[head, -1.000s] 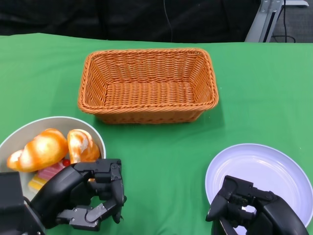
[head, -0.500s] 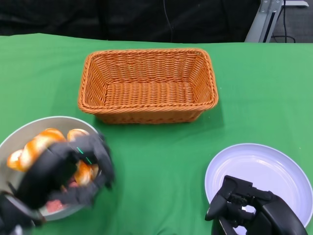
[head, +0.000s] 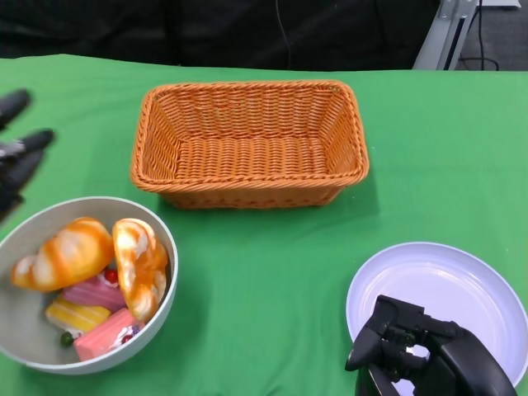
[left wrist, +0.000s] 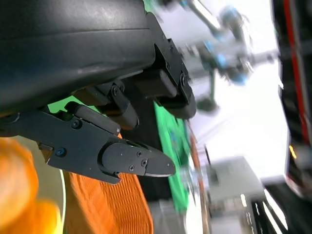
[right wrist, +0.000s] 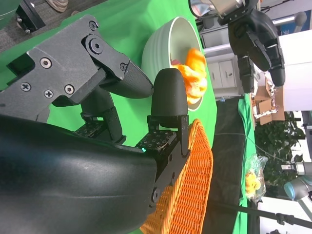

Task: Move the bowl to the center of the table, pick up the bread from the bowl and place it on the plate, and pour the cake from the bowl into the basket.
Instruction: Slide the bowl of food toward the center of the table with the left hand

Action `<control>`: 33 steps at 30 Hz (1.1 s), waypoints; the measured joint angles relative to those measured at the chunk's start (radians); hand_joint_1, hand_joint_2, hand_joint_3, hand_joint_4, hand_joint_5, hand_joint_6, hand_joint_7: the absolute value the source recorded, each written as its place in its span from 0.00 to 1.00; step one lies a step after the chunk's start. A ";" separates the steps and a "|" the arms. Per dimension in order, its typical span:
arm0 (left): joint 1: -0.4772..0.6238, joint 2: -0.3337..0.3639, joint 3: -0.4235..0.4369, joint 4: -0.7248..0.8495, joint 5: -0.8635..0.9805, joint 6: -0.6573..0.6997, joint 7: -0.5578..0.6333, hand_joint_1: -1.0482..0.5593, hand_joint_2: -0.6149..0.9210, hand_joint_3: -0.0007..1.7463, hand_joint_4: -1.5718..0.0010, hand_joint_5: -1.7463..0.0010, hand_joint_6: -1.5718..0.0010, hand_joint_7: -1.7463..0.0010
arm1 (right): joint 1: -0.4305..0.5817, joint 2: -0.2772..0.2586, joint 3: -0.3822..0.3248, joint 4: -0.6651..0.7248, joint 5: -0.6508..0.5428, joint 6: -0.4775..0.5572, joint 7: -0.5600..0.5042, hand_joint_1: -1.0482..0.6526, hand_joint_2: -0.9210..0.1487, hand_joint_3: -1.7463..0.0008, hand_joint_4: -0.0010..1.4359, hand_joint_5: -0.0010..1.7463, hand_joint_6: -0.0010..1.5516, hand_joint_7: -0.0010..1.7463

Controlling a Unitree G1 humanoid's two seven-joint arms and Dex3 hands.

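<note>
Sitting at the surface's near left corner, the bowl (head: 157,309) looks rigid and smooth-walled, probably slippery; its rim seems the surest hold, and it should slide easily over the green cloth. The bread (head: 62,254) and the cake (head: 103,334) inside look light, the cake likely soft. The left hand (head: 18,148) hangs at the left edge with fingers spread, holding nothing, mostly cut off. The right hand (head: 404,346) rests over the plate (head: 462,289) empty, fingers closed. The basket (head: 247,144) stands mid-surface, toward the far edge.
</note>
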 measured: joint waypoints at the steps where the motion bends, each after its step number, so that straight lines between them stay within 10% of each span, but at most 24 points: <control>1: -0.009 0.009 0.006 0.024 0.008 0.001 0.023 0.30 1.00 0.16 0.61 0.98 0.63 1.00 | 0.000 0.000 0.000 0.003 0.000 -0.001 0.001 0.57 0.40 0.29 0.49 0.97 0.45 0.81; 19: -0.149 0.105 -0.075 0.355 0.193 0.292 0.229 0.30 1.00 0.36 0.82 1.00 0.81 1.00 | -0.028 0.004 0.001 0.013 0.000 0.019 -0.004 0.58 0.41 0.27 0.49 0.97 0.45 0.82; 33: -0.158 0.120 -0.118 0.299 0.197 0.586 0.191 0.31 1.00 0.36 0.89 1.00 0.89 1.00 | -0.034 0.011 0.002 0.025 0.000 0.019 -0.004 0.58 0.41 0.28 0.49 0.96 0.45 0.81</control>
